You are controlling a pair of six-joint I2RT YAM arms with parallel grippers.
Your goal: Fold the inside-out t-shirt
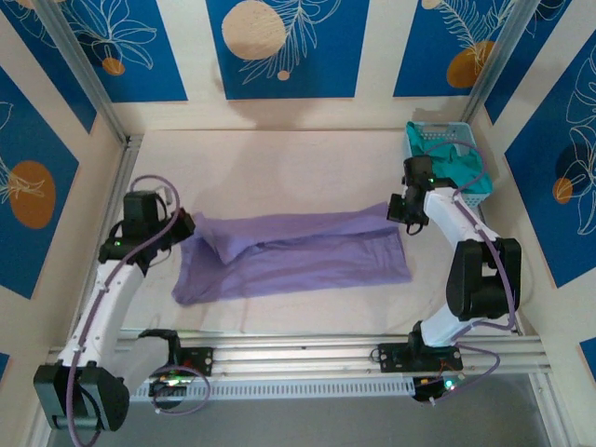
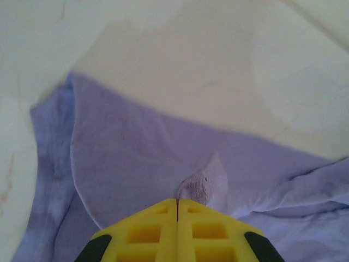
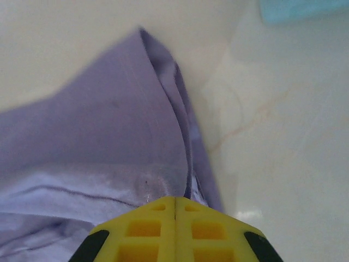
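Observation:
The lavender t-shirt (image 1: pixel 298 253) lies stretched in a long band across the middle of the table, folded along its length. My left gripper (image 1: pixel 187 226) is at the shirt's left end. In the left wrist view its yellow fingers (image 2: pixel 147 232) are pressed together, and a small peak of the shirt's cloth (image 2: pixel 204 183) sticks out from between them. My right gripper (image 1: pixel 402 212) is at the shirt's upper right corner. Its yellow fingers (image 3: pixel 207 232) are shut on the shirt's folded edge (image 3: pixel 182 158), which runs away from the tips. No lettering or tag is visible.
A teal basket (image 1: pixel 416 140) stands at the back right corner with a teal-green garment (image 1: pixel 463 172) in it, close behind the right arm. The cream table (image 1: pixel 279 168) lies bare behind the shirt. A metal rail (image 1: pixel 307 352) runs along the near edge.

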